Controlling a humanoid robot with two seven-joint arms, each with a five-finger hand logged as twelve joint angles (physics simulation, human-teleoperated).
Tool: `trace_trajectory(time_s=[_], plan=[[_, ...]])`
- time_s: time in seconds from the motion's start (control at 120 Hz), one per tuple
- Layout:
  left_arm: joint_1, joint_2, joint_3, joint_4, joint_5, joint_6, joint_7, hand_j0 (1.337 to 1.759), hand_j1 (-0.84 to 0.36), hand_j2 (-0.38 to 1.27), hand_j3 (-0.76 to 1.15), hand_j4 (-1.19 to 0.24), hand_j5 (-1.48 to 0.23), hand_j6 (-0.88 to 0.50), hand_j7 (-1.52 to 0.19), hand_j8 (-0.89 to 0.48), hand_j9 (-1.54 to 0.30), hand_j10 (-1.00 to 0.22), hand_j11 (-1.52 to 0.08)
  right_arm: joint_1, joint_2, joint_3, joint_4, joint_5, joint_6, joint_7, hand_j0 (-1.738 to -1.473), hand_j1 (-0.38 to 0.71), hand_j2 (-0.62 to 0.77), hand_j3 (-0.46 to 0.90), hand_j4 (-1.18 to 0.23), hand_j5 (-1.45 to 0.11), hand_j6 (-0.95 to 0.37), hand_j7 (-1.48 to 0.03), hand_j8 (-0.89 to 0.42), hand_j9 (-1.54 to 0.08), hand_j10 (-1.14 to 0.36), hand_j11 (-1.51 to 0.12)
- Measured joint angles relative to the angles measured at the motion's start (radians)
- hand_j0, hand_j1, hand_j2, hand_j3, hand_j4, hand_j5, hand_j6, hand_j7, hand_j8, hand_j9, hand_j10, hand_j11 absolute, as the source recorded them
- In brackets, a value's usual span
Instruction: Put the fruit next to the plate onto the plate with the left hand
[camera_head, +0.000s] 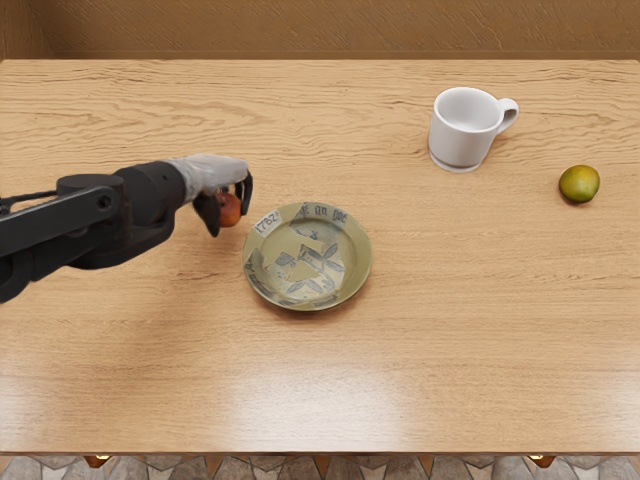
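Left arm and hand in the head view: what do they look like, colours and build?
The left arm is dark grey to black, built of rounded cylindrical segments, with what look like thin dark cables near the picture's left edge. The left hand has a light grey back and black fingers. No markings show.

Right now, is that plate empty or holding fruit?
Empty. The plate shows only its pattern; the small orange fruit is beside its left rim, held in the left hand.
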Motion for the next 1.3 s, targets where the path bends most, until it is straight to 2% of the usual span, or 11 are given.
trace_trajectory(time_s=[0.033, 0.117, 0.217, 0.3, 0.333, 0.433, 0.85, 0.908, 1.092, 1.25, 1.3], plan=[[-0.012, -0.003, -0.002, -0.008, -0.011, -0.007, 0.000, 1.652, -0.31, 0.33, -0.01, -0.71, -1.11, -0.35, -1.08, -0.41, -1.06, -0.78, -1.06, 0.000, 0.000, 0.000, 0.000, 0.000, 0.000, 0.000, -1.658, -0.35, 0.00, 0.00, 0.00, 0.00, 0.00, 0.00, 0.00, 0.00, 0.00, 0.00], [-0.018, -0.040, -0.009, -0.024, -0.027, -0.024, 0.000, 1.652, -0.31, 0.41, 0.00, -0.72, -1.12, -0.37, -1.07, -0.42, -1.06, -0.78, -1.06, -0.003, 0.000, 0.000, 0.000, 0.000, 0.000, 0.000, -1.658, -0.35, 0.00, 0.00, 0.00, 0.00, 0.00, 0.00, 0.00, 0.00, 0.00, 0.00], [-0.023, -0.107, -0.029, -0.032, -0.046, -0.047, 0.000, 1.652, -0.26, 0.30, 0.00, -0.73, -1.12, -0.40, -1.07, -0.43, -1.06, -0.79, -1.06, -0.008, 0.000, 0.000, 0.000, 0.000, 0.000, 0.000, -1.658, -0.35, 0.00, 0.00, 0.00, 0.00, 0.00, 0.00, 0.00, 0.00, 0.00, 0.00], [-0.023, -0.136, -0.038, -0.035, -0.055, -0.058, 0.000, 1.653, -0.28, 0.40, 0.00, -0.74, -1.12, -0.39, -1.08, -0.44, -1.06, -0.79, -1.06, -0.009, 0.000, 0.000, 0.000, 0.000, 0.000, 0.000, -1.658, -0.35, 0.00, 0.00, 0.00, 0.00, 0.00, 0.00, 0.00, 0.00, 0.00, 0.00], [-0.023, -0.151, -0.040, -0.035, -0.058, -0.061, 0.000, 1.652, -0.27, 0.37, 0.00, -0.74, -1.12, -0.40, -1.08, -0.44, -1.06, -0.79, -1.06, -0.010, 0.000, 0.000, 0.000, 0.000, 0.000, 0.000, -1.658, -0.35, 0.00, 0.00, 0.00, 0.00, 0.00, 0.00, 0.00, 0.00, 0.00, 0.00], [-0.012, -0.162, -0.039, -0.032, -0.064, -0.068, 0.000, 1.653, -0.28, 0.39, 0.00, -0.74, -1.12, -0.40, -1.08, -0.44, -1.05, -0.78, -1.05, -0.010, 0.000, 0.000, -0.001, 0.000, 0.000, 0.000, -1.658, -0.35, 0.00, 0.00, 0.00, 0.00, 0.00, 0.00, 0.00, 0.00, 0.00, 0.00], [0.003, -0.186, 0.004, 0.015, -0.059, -0.071, 0.000, 1.652, -0.24, 0.31, 0.00, -0.73, -1.07, -0.43, -1.05, -0.47, -1.02, -0.76, -1.02, -0.011, 0.000, 0.000, -0.002, 0.001, -0.001, 0.000, -1.658, -0.35, 0.00, 0.00, 0.00, 0.00, 0.00, 0.00, 0.00, 0.00, 0.00, 0.00], [0.004, -0.187, 0.002, 0.015, -0.060, -0.065, 0.000, 1.653, -0.21, 0.28, 0.00, -0.67, -0.96, -0.44, -0.95, -0.49, -0.92, -0.69, -0.92, -0.012, 0.000, 0.000, -0.002, 0.001, -0.001, 0.000, -1.658, -0.35, 0.00, 0.00, 0.00, 0.00, 0.00, 0.00, 0.00, 0.00, 0.00, 0.00], [0.002, -0.191, -0.010, 0.008, -0.067, -0.040, 0.000, 1.656, 0.07, 0.12, 0.00, -0.31, -0.45, -0.22, -0.44, -0.24, -0.43, -0.32, -0.43, -0.013, 0.000, 0.000, -0.004, 0.002, -0.001, 0.000, -1.658, -0.35, 0.00, 0.00, 0.00, 0.00, 0.00, 0.00, 0.00, 0.00, 0.00, 0.00], [0.003, -0.174, -0.073, -0.054, -0.122, -0.037, 0.000, 1.657, 0.20, 0.06, 0.00, -0.16, -0.23, -0.12, -0.22, -0.13, -0.22, -0.16, -0.22, -0.012, 0.000, 0.000, -0.008, 0.001, -0.001, 0.000, -1.658, -0.35, 0.00, 0.00, 0.00, 0.00, 0.00, 0.00, 0.00, 0.00, 0.00, 0.00], [0.003, -0.113, -0.103, -0.078, -0.192, -0.045, 0.000, 1.657, 0.23, 0.05, 0.00, -0.13, -0.18, -0.10, -0.18, -0.11, -0.18, -0.14, -0.18, -0.012, 0.000, 0.000, -0.009, 0.001, -0.001, 0.000, -1.658, -0.35, 0.00, 0.00, 0.00, 0.00, 0.00, 0.00, 0.00, 0.00, 0.00, 0.00]])
